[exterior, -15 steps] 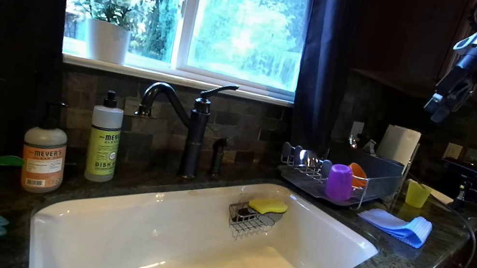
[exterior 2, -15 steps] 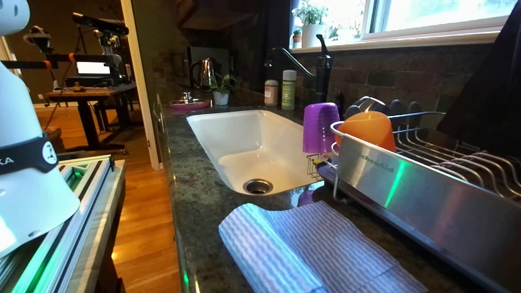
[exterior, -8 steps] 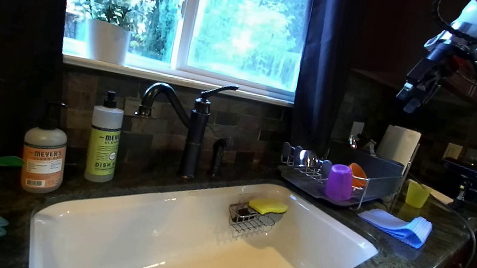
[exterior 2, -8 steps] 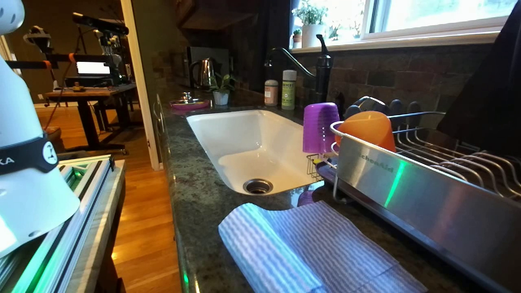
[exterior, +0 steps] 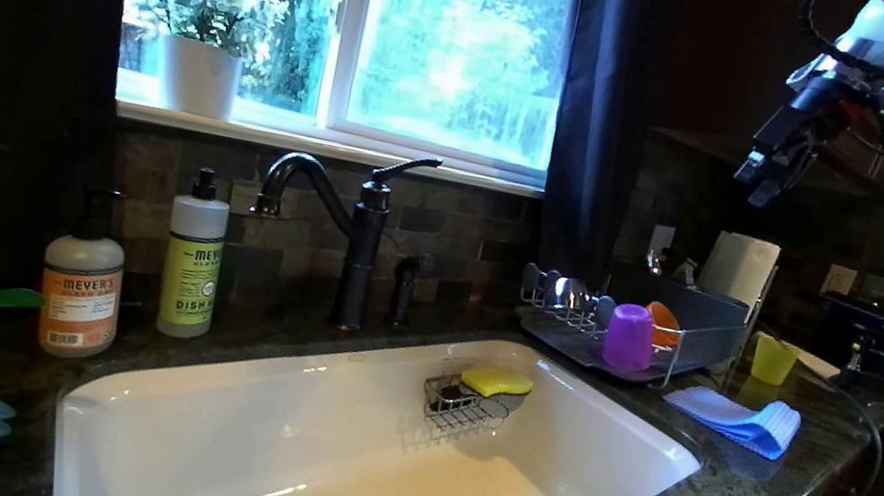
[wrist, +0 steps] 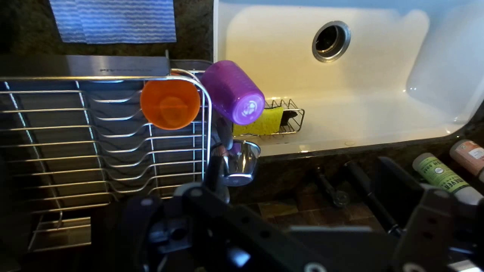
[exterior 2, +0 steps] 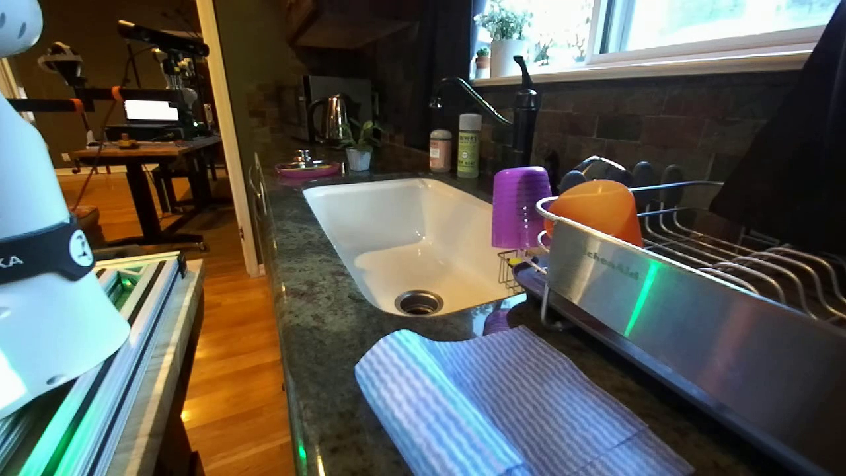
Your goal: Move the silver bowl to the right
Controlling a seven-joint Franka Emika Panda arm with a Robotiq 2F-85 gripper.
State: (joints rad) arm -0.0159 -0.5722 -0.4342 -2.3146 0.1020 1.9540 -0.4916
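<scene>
In an exterior view, the gripper (exterior: 755,183) is hanging in the upper right of the frame, farther left than a second ago and barely shifting over the last half second, well above the dish rack (exterior: 711,345); the silver bowl (exterior: 573,295) is glinting, unmoved, at the left end of the dish rack, a little right of the frame's centre. In an exterior view, the arm (exterior 2: 59,317) is filling the left edge, shifting only slightly at its top, and something shiny, probably the silver bowl, is peeking above the orange cup (exterior 2: 595,215) in the right half. In the wrist view, the fingers (wrist: 397,177) are standing wide apart, gripping nothing, while the silver bowl (wrist: 244,160) is sitting tilted near the centre, below the purple cup (wrist: 230,90), one finger overlapping its left edge only by line of sight. That leftward swing is probably bringing the gripper into the approach; lowering and lining up are likely remaining, and the purple cup could be crowding the grasp.
</scene>
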